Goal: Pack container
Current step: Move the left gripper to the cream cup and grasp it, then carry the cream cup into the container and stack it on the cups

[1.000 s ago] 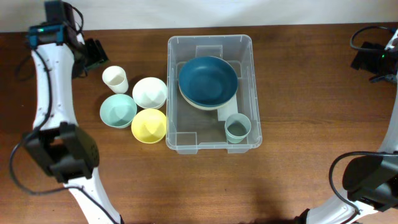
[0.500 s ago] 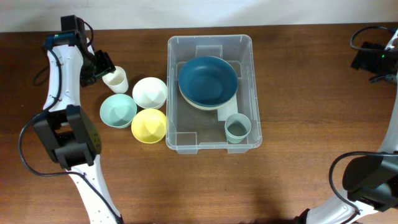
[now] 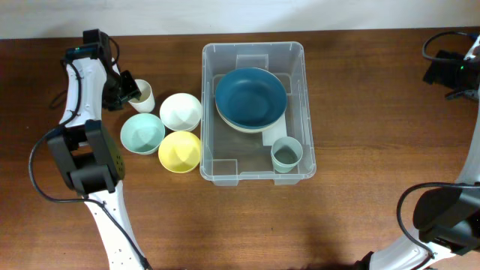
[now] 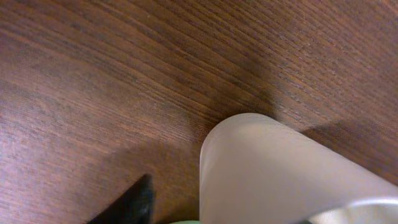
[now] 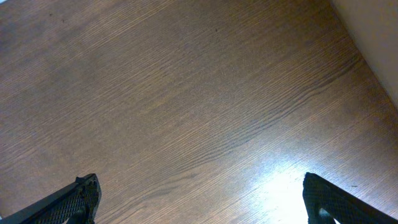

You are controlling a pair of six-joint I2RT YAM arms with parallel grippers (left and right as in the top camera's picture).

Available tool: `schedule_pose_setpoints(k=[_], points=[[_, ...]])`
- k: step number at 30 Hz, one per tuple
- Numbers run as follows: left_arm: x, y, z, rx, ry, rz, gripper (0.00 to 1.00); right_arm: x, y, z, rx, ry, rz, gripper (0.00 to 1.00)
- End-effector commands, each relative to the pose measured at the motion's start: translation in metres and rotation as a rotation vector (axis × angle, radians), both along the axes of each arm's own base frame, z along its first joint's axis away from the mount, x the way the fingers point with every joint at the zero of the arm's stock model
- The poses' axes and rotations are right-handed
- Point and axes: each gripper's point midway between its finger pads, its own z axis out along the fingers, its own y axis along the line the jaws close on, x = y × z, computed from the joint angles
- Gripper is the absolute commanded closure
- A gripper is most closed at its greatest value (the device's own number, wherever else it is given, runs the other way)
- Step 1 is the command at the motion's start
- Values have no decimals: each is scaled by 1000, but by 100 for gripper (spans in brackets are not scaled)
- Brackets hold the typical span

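The clear plastic container (image 3: 253, 48) stands at the table's middle. It holds a dark blue bowl (image 3: 250, 97) stacked on a paler one, and a grey-green cup (image 3: 286, 154). Left of it stand a white cup (image 3: 142, 95), a white bowl (image 3: 180, 111), a mint bowl (image 3: 142, 133) and a yellow bowl (image 3: 179, 150). My left gripper (image 3: 126, 88) is open at the white cup's left side. In the left wrist view the cup (image 4: 273, 168) fills the right, with one black finger (image 4: 127, 205) beside it and the other hidden. My right gripper (image 5: 199, 202) is open and empty over bare wood at the far right (image 3: 450, 71).
The four loose dishes sit close together against the container's left wall. The table's back edge meets a white wall (image 3: 240, 15). Bare wood lies in front of the container and to its right (image 3: 375, 112).
My left gripper has moved right and forward from the back left up to the white cup. The right arm and the dishes have not moved.
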Motion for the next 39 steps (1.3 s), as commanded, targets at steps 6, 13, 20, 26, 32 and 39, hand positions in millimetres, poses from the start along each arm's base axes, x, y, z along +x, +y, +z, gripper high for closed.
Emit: schedule_pose_setpoints(k=[6, 13, 20, 26, 32, 39], points=[[5, 7, 8, -2, -27, 15, 99, -1, -1, 12, -9, -29, -13, 1], [21, 18, 75, 22, -151, 28, 99, -1, -1, 12, -9, -29, -13, 1], [5, -17, 181, 49, -276, -96, 99, -1, -1, 12, -9, -29, -13, 1], [-20, -132, 203, -98, -276, -382, 99, -1, -1, 12, -9, -29, -13, 1], [-52, -227, 200, -130, -226, -630, 99, -1, -1, 12, -9, -29, -13, 1], [-112, -334, 194, -141, -182, -948, 99, -1, -1, 12, -9, -29, -13, 1]])
